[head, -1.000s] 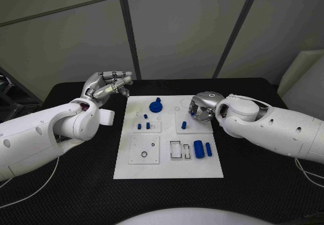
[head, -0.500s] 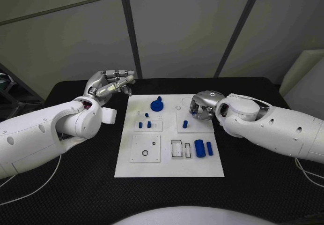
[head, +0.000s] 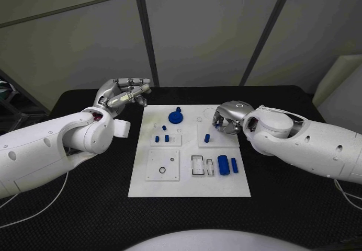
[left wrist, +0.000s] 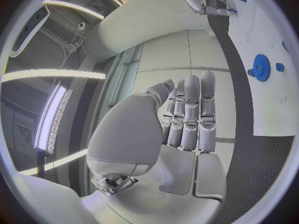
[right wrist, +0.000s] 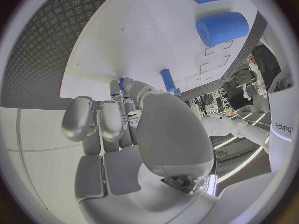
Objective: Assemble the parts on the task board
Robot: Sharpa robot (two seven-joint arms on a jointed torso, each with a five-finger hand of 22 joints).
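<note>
The right hand (head: 227, 118) curls over the board's (head: 189, 183) far right corner, pinching a small blue peg (right wrist: 121, 84) at its fingertips. An upright pin (head: 206, 138) stands just beside it. The left hand (head: 123, 93) hangs empty, fingers together, off the board's far left corner above the bench (head: 90, 209). A gear (head: 176, 116) lies between the hands.

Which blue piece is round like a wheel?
The blue gear at the far end of the white board. It is a flat disc; the other blue pieces are pegs and cylinders.
</note>
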